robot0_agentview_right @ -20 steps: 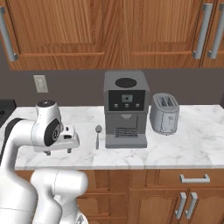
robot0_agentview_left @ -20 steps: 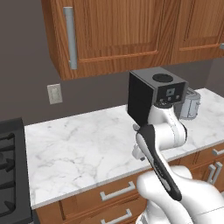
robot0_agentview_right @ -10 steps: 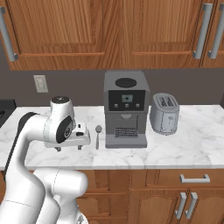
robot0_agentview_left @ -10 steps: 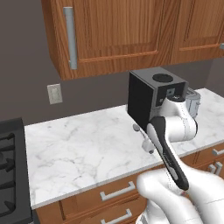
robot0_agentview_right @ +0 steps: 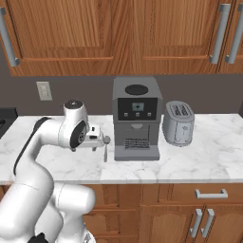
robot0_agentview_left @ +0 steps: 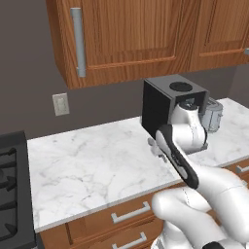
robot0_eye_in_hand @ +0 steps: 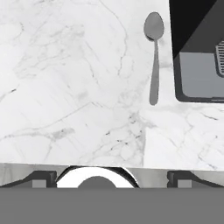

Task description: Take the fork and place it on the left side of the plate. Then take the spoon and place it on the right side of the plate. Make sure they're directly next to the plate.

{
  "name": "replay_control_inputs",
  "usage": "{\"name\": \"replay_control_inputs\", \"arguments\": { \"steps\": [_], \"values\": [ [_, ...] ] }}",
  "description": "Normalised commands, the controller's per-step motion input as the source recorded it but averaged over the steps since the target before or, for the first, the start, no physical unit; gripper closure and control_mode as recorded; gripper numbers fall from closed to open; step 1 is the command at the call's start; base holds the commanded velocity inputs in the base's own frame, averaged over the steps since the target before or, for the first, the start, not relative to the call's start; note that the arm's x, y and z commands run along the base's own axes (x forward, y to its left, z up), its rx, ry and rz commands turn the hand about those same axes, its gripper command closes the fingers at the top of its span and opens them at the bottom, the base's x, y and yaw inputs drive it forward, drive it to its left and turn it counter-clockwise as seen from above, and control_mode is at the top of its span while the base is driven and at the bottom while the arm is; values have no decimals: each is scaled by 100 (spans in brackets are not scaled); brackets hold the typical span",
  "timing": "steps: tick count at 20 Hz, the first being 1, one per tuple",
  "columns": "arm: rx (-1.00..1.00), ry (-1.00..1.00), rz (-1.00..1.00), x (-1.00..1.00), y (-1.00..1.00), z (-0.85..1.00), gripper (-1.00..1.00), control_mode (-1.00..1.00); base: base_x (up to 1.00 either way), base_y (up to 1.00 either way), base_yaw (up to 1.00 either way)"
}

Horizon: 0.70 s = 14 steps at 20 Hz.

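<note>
The small, thin, grey metallic spoon [robot0_eye_in_hand: 153, 57] lies flat on the white marble desk [robot0_agentview_left: 92, 165], just beside the base of the boxy dark-grey coffee machine [robot0_agentview_right: 136, 118] — in the hand view its bowl points toward the top of the picture and its handle runs straight down, parallel to the machine's edge, with a narrow strip of marble between them. In the right base view the spoon [robot0_agentview_right: 105, 152] shows as a slim grey line just left of the machine's base, partly covered by the hand. The white arm's two-finger pincer [robot0_agentview_right: 101, 138] hangs above the desk just left of the coffee machine, near the spoon and apart from it; its dark finger tips [robot0_eye_in_hand: 40, 179] sit far apart at the bottom corners of the hand view, so the jaws stand wide and hold nothing. In the left base view the hand [robot0_agentview_left: 156, 147] peeks out beside the white forearm, in front of the machine's dark side wall. To the right of the coffee machine stands a rounded silver two-slot toaster [robot0_agentview_right: 178, 123], well apart from the spoon. Above the desk run brown wooden wall cabinets [robot0_agentview_right: 114, 33] with long metal handles, and a pale wall socket [robot0_agentview_right: 44, 90] sits on the dark wall to the left. At the far left of the left base view lies the edge of a black gas stove [robot0_agentview_left: 12, 189] — its grates level with the desk top.
</note>
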Motion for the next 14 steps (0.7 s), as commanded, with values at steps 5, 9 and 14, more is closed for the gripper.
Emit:
{"name": "replay_control_inputs", "arguments": {
  "steps": [5,9,14],
  "values": [
    [0,-8,-9,88,18,0,-100,-100,0,0,0],
    [0,-2,-9,50,0,0,-100,-100,0,0,0],
    [0,-6,-8,27,0,-1,-100,-100,0,0,0]
  ]
}}
